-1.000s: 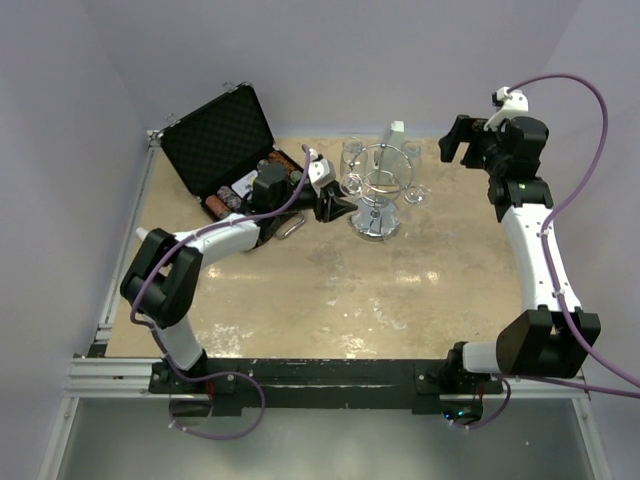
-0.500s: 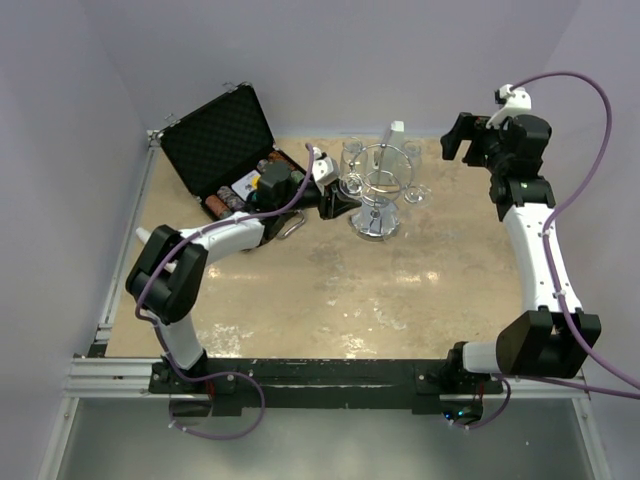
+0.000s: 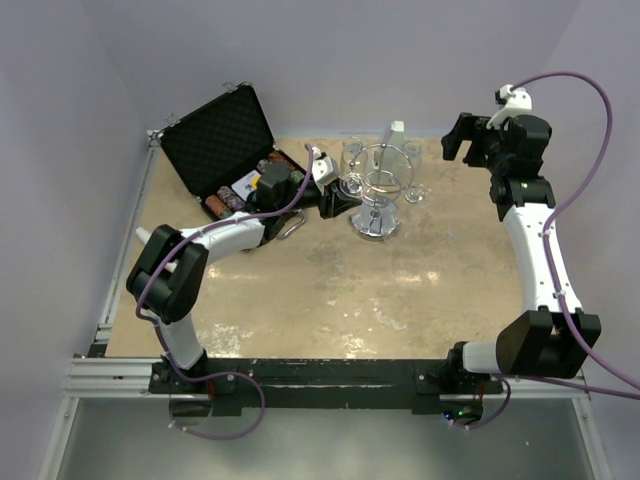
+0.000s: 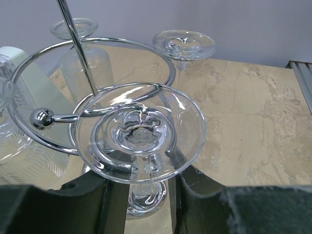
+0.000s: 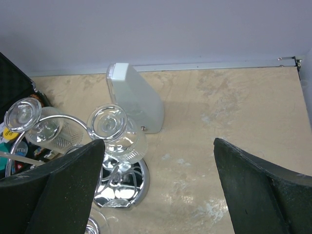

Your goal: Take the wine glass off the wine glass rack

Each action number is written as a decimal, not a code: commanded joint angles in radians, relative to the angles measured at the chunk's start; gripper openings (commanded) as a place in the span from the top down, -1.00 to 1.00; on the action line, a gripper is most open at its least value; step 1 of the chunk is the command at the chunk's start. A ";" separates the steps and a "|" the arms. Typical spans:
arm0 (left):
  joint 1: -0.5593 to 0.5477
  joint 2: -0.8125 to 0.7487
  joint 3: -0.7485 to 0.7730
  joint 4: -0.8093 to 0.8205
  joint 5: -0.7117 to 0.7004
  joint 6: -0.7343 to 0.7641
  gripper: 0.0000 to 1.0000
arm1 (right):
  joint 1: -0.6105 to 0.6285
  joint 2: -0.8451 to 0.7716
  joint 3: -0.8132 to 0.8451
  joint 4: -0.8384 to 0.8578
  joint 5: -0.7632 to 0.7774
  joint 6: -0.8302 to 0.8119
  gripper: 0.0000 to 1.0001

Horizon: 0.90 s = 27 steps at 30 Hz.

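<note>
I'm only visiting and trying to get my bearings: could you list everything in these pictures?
Chrome wire wine glass rack with round mirrored base: one, shiny silver, middle of the table's far half.
Stemmed wine glasses: at least four, clear, hanging upside down in the rack's loops.
Rounded plastic box: one, white, upright behind the rack.
Hard carry case with foam-lined lid: one, black, open, far left corner. The small items inside are too small to identify.
Marbled tabletop: one, beige.
Left gripper: one, black, fingers open on either side of one hanging glass, below its foot.
Right gripper: one, black, fingers open, raised to the right of the rack.
</note>
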 commanded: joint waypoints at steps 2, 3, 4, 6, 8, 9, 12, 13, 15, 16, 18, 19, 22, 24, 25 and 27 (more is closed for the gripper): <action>-0.002 0.007 -0.012 0.082 0.005 0.026 0.24 | -0.008 -0.044 0.052 -0.016 0.016 -0.005 -0.97; -0.002 0.005 -0.015 0.083 0.003 0.029 0.24 | -0.006 -0.042 0.053 -0.021 0.016 -0.005 -0.97; -0.002 0.005 -0.019 0.083 0.003 0.031 0.24 | -0.006 -0.042 0.055 -0.022 0.016 -0.005 -0.97; -0.002 0.005 -0.030 0.089 0.003 0.034 0.24 | -0.006 -0.042 0.056 -0.022 0.018 -0.008 -0.97; -0.002 0.008 -0.038 0.091 0.000 0.035 0.24 | -0.006 -0.039 0.058 -0.025 0.016 -0.008 -0.97; -0.002 0.010 -0.043 0.091 -0.001 0.037 0.24 | -0.008 -0.038 0.060 -0.028 0.016 -0.008 -0.96; -0.002 0.018 -0.052 0.095 -0.007 0.037 0.21 | -0.006 -0.033 0.058 -0.024 0.015 -0.008 -0.97; -0.002 0.021 -0.050 0.095 -0.007 0.037 0.21 | -0.006 -0.027 0.060 -0.025 0.013 -0.008 -0.97; 0.000 0.024 -0.050 0.100 -0.009 0.037 0.23 | -0.006 -0.024 0.066 -0.025 0.011 -0.008 -0.97; 0.000 0.025 -0.049 0.103 -0.010 0.037 0.24 | -0.006 -0.021 0.067 -0.025 0.013 -0.008 -0.97; 0.001 0.027 -0.049 0.106 -0.013 0.037 0.27 | -0.008 -0.018 0.070 -0.024 0.013 -0.010 -0.97; 0.000 0.027 -0.050 0.108 -0.015 0.037 0.27 | -0.006 -0.018 0.072 -0.024 0.013 -0.008 -0.97; 0.001 0.028 -0.050 0.112 -0.018 0.037 0.35 | -0.006 -0.018 0.067 -0.021 0.013 -0.008 -0.97; 0.000 0.027 -0.050 0.114 -0.018 0.037 0.41 | -0.006 -0.019 0.063 -0.021 0.013 -0.008 -0.97; 0.000 0.024 -0.050 0.115 -0.020 0.037 0.45 | -0.008 -0.019 0.061 -0.021 0.013 -0.008 -0.97; 0.000 0.024 -0.050 0.117 -0.021 0.037 0.52 | -0.008 -0.019 0.061 -0.018 0.014 -0.008 -0.97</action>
